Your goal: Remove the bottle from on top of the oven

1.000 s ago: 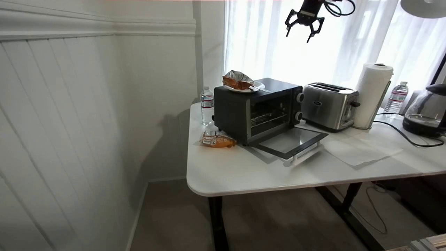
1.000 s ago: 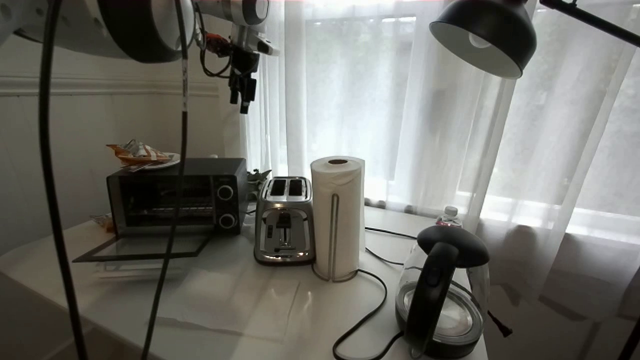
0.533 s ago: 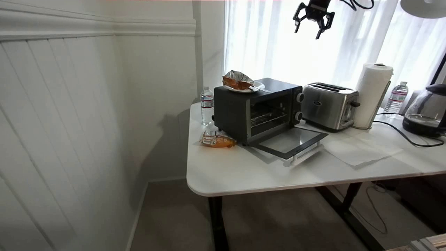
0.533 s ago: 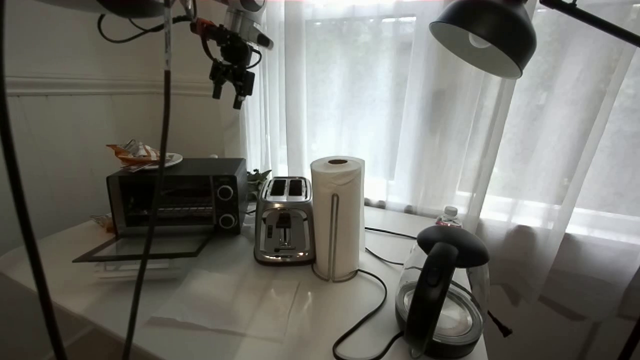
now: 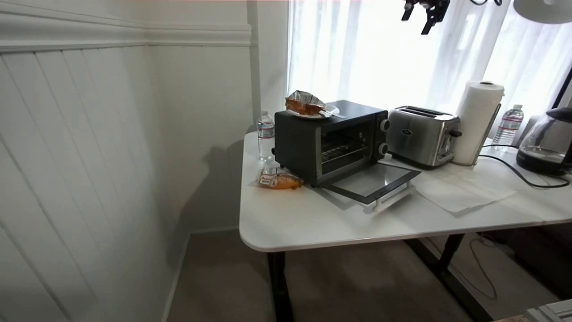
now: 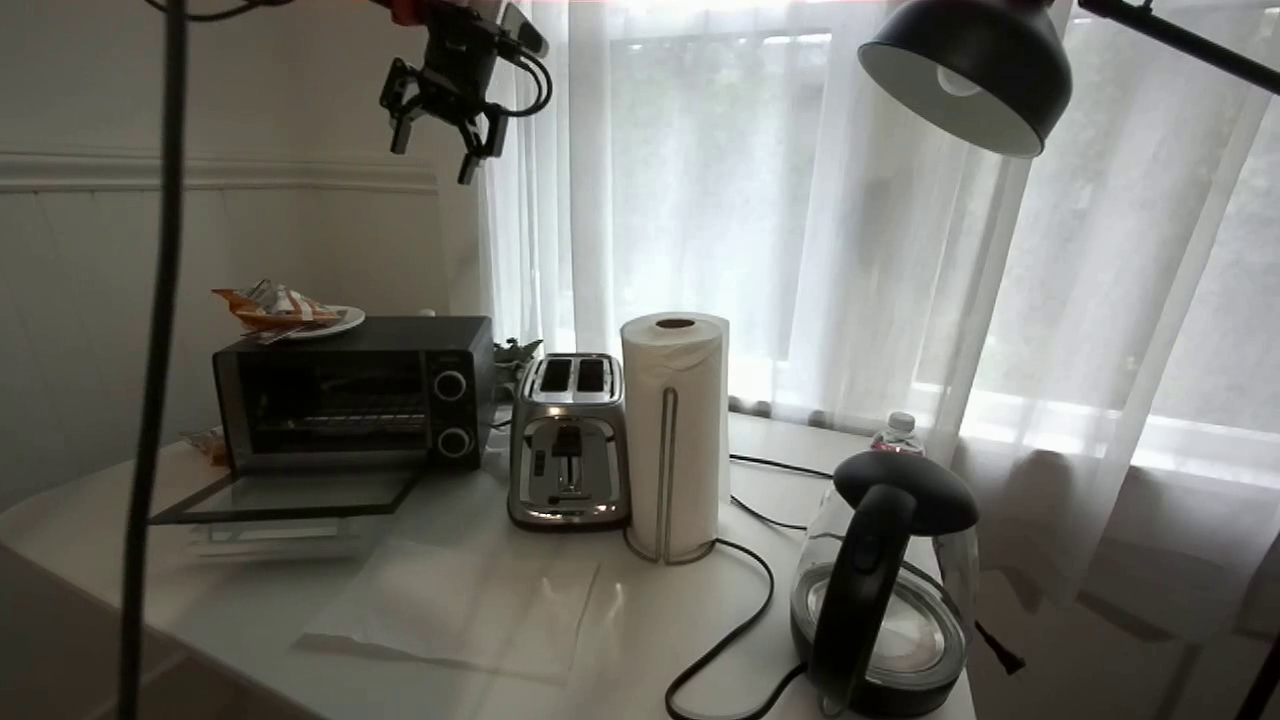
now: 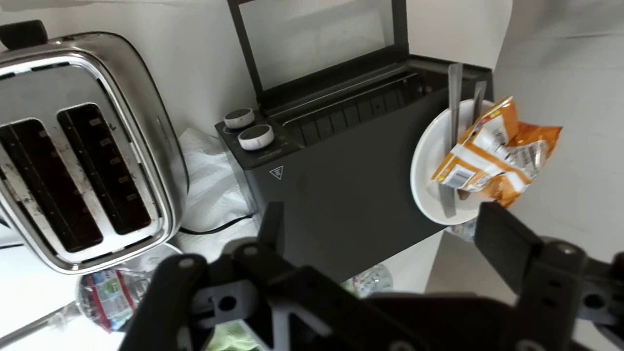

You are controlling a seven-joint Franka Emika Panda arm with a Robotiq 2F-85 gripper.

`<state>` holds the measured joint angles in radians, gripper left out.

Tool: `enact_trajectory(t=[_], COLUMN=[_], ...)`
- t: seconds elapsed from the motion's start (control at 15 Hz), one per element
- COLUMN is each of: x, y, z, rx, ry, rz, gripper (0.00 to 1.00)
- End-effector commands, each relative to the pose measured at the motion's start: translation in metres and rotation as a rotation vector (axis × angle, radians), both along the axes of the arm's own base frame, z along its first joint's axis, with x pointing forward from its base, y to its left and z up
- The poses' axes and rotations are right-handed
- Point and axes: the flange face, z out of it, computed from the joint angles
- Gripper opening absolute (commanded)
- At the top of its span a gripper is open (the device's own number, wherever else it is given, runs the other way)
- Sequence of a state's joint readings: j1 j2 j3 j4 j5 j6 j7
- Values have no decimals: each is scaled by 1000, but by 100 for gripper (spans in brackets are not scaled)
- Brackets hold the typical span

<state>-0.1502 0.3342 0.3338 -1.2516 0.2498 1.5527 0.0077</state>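
The black oven (image 5: pixel 297 145) stands on the white table with its glass door down, also seen in an exterior view (image 6: pixel 340 460) and the wrist view (image 7: pixel 351 204). No bottle shows on its top. A clear bottle (image 5: pixel 266 138) stands on the table beside the oven. Another bottle (image 5: pixel 508 127) stands by the kettle. The wrist view shows parts of bottles (image 7: pixel 373 280) past the oven's edge. My gripper (image 7: pixel 380 212) is open and empty, high above the oven. It is partly cut off at the top edge in an exterior view (image 5: pixel 416 24).
On the oven lies a white plate (image 7: pixel 424 170) with an orange wrapper (image 7: pixel 487 161) and cutlery. An orange package (image 5: pixel 279 179) lies beside the oven. A silver toaster (image 5: pixel 422 136), paper towel roll (image 6: pixel 675 440), kettle (image 6: pixel 880 600) and black lamp (image 6: pixel 970 75) stand nearby.
My gripper has risen and moved right in an exterior view, and has turned so both fingers show apart in an exterior view. The arm's hanging cable has shifted. The objects stay put.
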Motion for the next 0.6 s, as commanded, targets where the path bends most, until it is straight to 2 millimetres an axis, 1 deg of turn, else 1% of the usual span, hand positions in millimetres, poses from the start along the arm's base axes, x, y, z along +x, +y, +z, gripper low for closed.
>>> enact_trajectory(t=[0.0,0.07,0.13,0.2,0.33,0.4,0.53], x=[-53,-64,-74,-43,-58,-61,-64], y=[-19,-25,-35,-22,-35,-38,-37], z=[11,13,19,17,21,22,21], rx=[113,156,222,148,191,197,198], ry=[-38,-48,-62,-41,-57,-61,-59], rz=[154,193,223,175,203,206,212], gripper=[100,100,100,100,100,100,100])
